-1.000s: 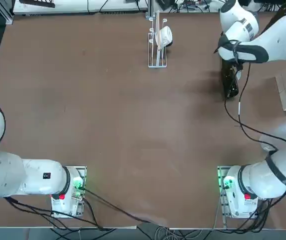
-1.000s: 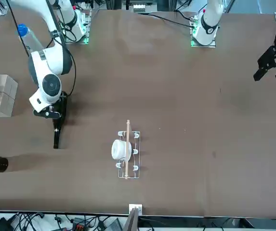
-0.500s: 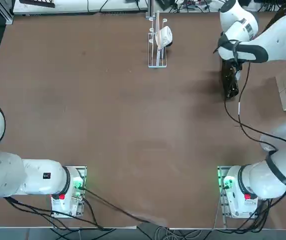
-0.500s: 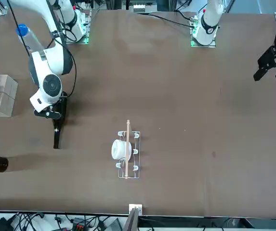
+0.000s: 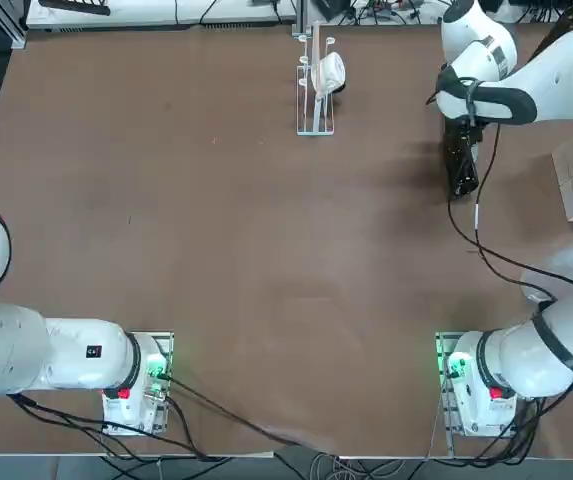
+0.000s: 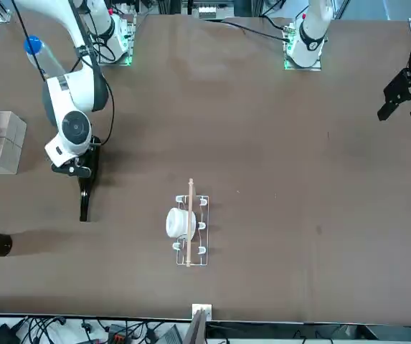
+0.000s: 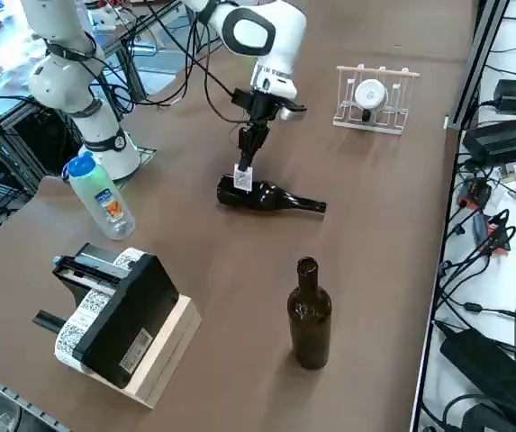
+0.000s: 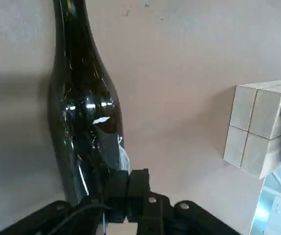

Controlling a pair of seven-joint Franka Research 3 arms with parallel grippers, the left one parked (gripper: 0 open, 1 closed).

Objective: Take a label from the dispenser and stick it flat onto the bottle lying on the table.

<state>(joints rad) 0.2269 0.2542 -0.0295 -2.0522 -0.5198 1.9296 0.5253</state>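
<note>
Gripper (image 7: 245, 163) tilted, pinching label (image 7: 242, 179) over bottle (image 7: 267, 196)

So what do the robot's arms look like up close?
Both are made of chunky, rounded white pieces with dark grey rings at the bends. The right arm ends in a small black pincer with two thin fingers, and a black cable trails along it. Its base glows green with a red spot.

Brown matte table (image 5: 246, 250) fills the workspace, with cables and black power units (image 7: 510, 135) along the bench past its far edge and a metal frame rack (image 7: 5, 135) beside it.
</note>
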